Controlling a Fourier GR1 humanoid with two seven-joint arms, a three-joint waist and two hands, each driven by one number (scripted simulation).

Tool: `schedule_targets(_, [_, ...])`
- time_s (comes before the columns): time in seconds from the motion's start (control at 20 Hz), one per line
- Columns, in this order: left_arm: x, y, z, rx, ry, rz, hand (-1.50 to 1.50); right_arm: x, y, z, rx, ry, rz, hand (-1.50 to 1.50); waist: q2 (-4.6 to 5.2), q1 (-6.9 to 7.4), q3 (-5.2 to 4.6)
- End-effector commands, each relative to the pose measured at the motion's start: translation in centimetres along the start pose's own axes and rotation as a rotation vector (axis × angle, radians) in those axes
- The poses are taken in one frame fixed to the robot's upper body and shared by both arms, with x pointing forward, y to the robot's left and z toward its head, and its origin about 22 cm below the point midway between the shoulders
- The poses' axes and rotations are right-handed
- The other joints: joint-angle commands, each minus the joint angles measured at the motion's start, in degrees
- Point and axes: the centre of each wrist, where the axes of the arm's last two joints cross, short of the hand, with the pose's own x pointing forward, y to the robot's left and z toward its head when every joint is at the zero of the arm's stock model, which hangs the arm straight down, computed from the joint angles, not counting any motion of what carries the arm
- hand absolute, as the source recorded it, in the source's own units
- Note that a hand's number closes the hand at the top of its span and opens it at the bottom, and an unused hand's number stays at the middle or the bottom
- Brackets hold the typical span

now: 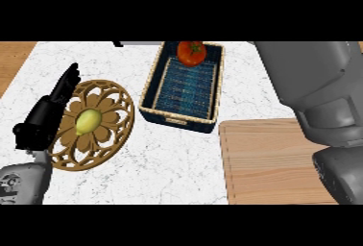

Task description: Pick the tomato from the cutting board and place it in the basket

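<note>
Left hand [44, 117] open, fingers straight, beside the trivet [106, 98] (right hand unseen); tomato [190, 52] in basket [177, 120].

The tomato [190, 52] is red and round with a green stem on top, and it sits inside the basket [157, 79] at its far end, well beyond the left hand [44, 117] and off to that hand's right. The basket is a long dark blue box with a pale woven rim. The cutting board [273, 161] is light wood, lying bare to the right of the hand and nearer than the basket.
</note>
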Motion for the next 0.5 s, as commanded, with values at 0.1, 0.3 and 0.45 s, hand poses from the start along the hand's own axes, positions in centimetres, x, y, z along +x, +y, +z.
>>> schedule_targets(0.1, [1.3, -0.7, 0.6, 0.0, -0.011, 0.004, 0.0, -0.8, 0.5, -0.3, -0.027, -0.055, -0.142, -1.5, -0.18, 0.08, 0.04])
schedule_targets(0.3, [0.2, -0.3, 0.1, -0.023, -0.009, 0.0, 0.0, -2.1, -1.0, 0.1, -0.171, -0.069, -0.444, -1.5, 0.09, 0.28, 0.04])
schedule_targets(0.45, [0.1, -0.1, 0.3, -0.006, 0.011, 0.001, 0.0, -2.1, -1.9, 0.8, -0.283, -0.017, -0.594, -1.5, -0.22, -0.19, 0.04])
